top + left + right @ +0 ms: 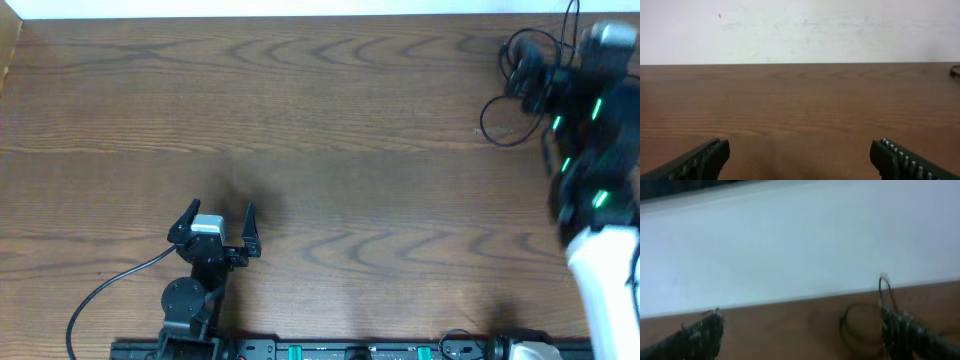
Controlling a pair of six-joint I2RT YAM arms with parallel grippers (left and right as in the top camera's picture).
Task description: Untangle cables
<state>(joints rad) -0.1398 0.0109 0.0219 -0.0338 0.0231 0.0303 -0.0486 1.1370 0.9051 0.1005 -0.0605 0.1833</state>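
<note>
- Your cables (522, 62) lie in a black heap of loops at the far right corner of the table (300, 120), with one thin loop spilling toward the table's middle; no white cord can be made out
- Your right claw (805, 337) hangs over that corner, jaws wide apart and nothing between them; a loop lies just beside one finger (905, 332), but the wrist view is too blurred to say whether it touches
- Your left claw (220, 208) stands near the table's near edge, left of middle, jaws spread as well, empty and well apart from the cables
- The step in hand looks like the first pick: go for the single loose loop rather than the dense knot, so only one strand comes between the jaws
- Come down slowly, close only once the strand lies across the claw, then draw it toward the table's middle, where both arms can reach
- Bring the left claw across to pin the heap, or the whole bundle may drag along or slip off the table's edge
</note>
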